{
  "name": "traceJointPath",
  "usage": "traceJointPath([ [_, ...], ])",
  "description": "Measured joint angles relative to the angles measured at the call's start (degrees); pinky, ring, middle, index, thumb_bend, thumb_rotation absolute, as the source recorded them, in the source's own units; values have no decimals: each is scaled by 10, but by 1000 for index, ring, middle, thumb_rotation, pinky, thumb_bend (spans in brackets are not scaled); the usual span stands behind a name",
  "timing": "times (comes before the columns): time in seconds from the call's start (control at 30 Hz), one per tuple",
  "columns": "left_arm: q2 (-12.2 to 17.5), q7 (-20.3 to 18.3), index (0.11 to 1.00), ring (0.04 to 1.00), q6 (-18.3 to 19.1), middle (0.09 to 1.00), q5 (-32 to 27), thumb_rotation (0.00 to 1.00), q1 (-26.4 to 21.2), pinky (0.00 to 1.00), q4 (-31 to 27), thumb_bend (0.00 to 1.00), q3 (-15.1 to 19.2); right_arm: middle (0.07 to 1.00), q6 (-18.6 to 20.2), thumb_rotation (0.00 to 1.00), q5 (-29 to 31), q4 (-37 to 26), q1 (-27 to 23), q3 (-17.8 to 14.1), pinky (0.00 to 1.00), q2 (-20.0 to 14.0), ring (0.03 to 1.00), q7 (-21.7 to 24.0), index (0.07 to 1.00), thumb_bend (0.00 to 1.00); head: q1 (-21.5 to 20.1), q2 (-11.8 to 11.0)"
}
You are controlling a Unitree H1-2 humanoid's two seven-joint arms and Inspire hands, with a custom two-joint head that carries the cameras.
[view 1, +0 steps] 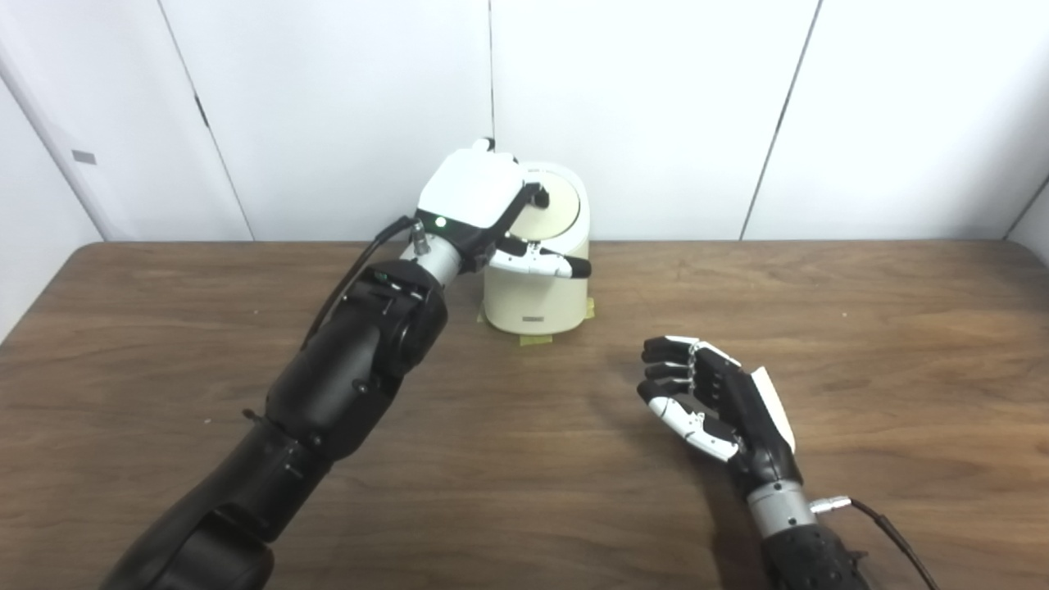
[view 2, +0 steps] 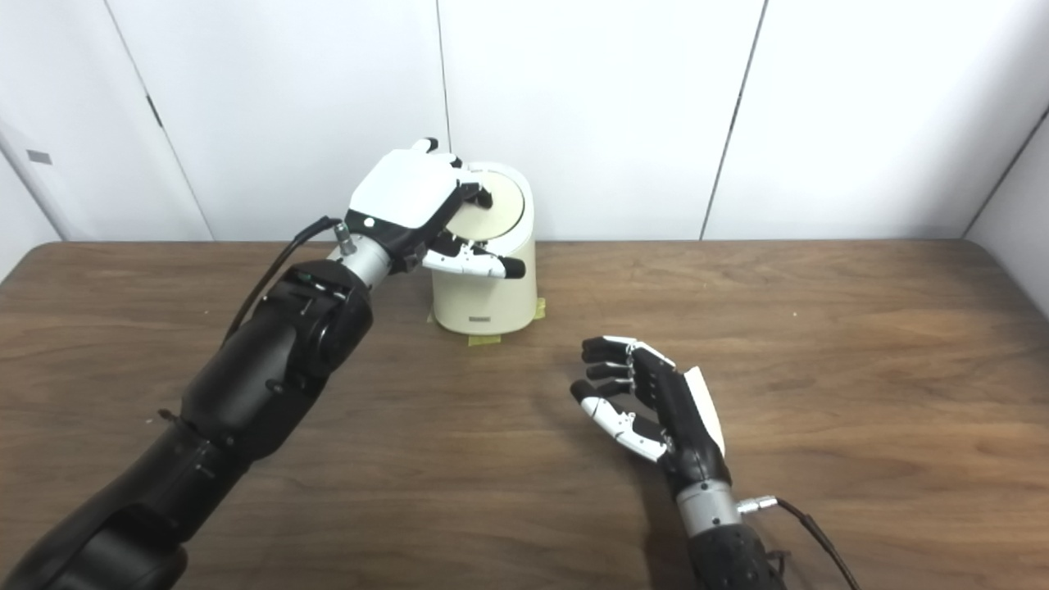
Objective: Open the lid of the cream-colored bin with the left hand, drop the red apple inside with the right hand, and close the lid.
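Cream-colored bin (view 2: 485, 305) standing upright at the table's far edge by the wall, round lid (view 2: 492, 205) sitting tilted toward the camera. Red apple nowhere visible.

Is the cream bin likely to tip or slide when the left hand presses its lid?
Probably not: the cream bin looks squat, and yellow tape seems to anchor its base. The left hand rests high, so some tipping leverage remains.

Left hand (view 1: 479, 209) covering the bin's (view 1: 537, 299) lid (view 1: 561, 205) near edge, some fingertips visible, both arms cut off at bottom edge
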Motion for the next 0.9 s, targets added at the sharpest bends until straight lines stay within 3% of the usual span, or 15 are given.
traceJointPath([
  [0.6,2,25,699,897,-50,734,-14,1000,-7,1000,25,958,-8,687,7,364,-8,-9,1,3,579,1,661,0,670,308,-4,2],
  [0.9,3,30,673,892,-53,733,-14,997,-5,1000,26,927,-11,686,10,367,-9,-12,1,4,573,1,657,0,668,305,-5,4],
])
